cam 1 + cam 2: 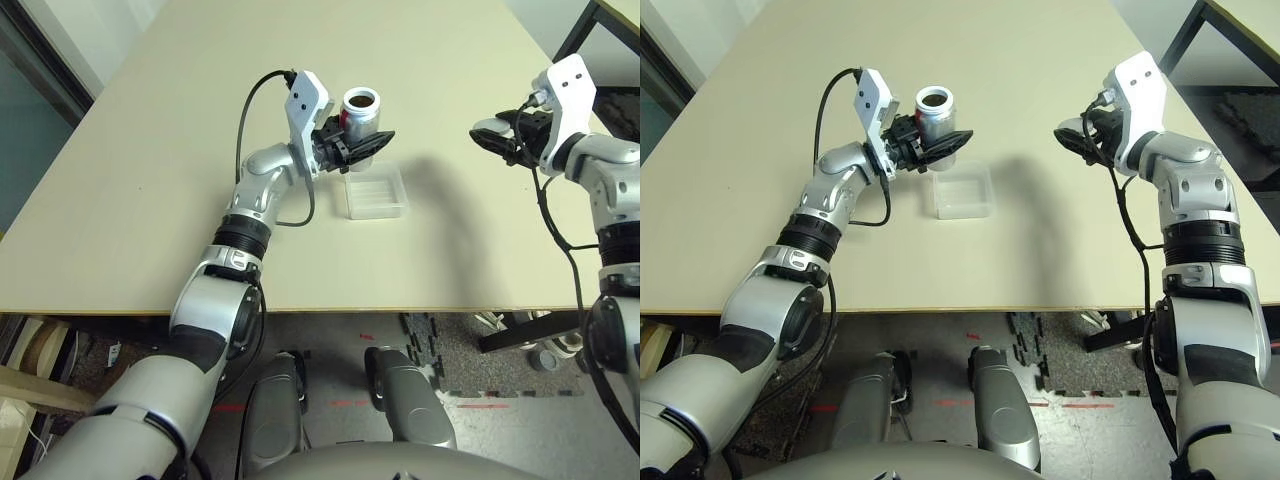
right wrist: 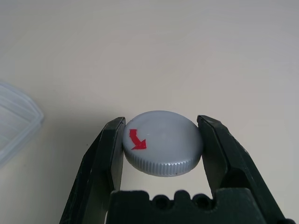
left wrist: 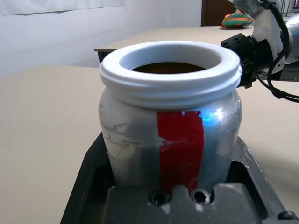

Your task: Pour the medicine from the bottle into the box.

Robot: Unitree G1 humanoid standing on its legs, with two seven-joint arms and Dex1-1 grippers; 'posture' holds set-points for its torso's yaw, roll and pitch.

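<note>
As seen from the head cam, we note the left gripper (image 1: pixel 358 150) clamps the bottle (image 1: pixel 361 113) upright, mouth up, just behind the box (image 1: pixel 376 192). L wrist: brown medicine (image 3: pixel 169 68) inside. R wrist: right gripper (image 2: pixel 161 145) pinches the cap (image 2: pixel 162 143), well apart.

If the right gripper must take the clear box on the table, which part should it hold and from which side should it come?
Probably one low side wall of the box, taken from above with one finger inside and one outside. The box is shallow and lies flat, so a side approach finds little to grip. The wall away from the bottle looks the most free. The right gripper is now shut on the cap.
</note>
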